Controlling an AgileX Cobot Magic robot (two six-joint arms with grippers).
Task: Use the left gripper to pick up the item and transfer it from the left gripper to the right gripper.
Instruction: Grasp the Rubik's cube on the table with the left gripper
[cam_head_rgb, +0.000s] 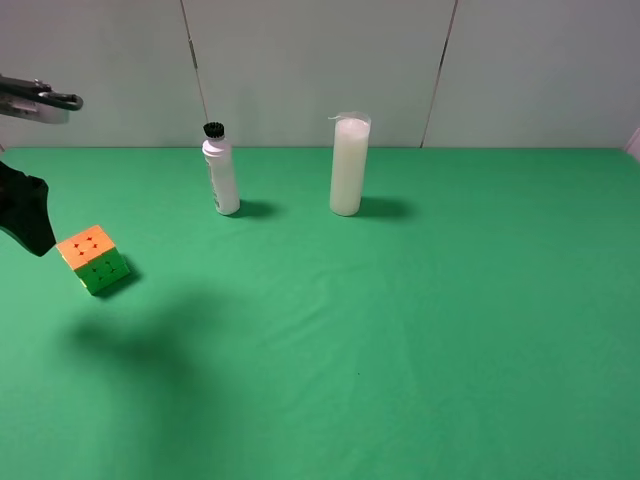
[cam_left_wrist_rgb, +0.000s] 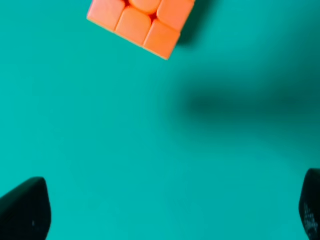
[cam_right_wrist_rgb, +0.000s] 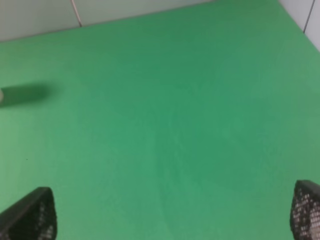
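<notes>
The item (cam_head_rgb: 92, 258), a small puzzle cube with an orange top and a green side, lies on the green cloth at the far left. A black part (cam_head_rgb: 28, 212) of my left gripper hangs just left of it, apart from it. In the left wrist view my left gripper (cam_left_wrist_rgb: 167, 212) is open above bare cloth, with the item (cam_left_wrist_rgb: 140, 22) ahead of the fingertips (cam_left_wrist_rgb: 25, 210) and untouched. My right gripper (cam_right_wrist_rgb: 167, 215) is open over bare cloth with nothing between its fingertips (cam_right_wrist_rgb: 27, 215). It does not show in the exterior high view.
A black-capped white bottle (cam_head_rgb: 220, 175) and a tall white cylinder (cam_head_rgb: 349, 165) stand upright near the back edge of the green table (cam_head_rgb: 400, 330). A grey wall runs behind them. A grey metal part (cam_head_rgb: 40, 100) juts in at the upper left.
</notes>
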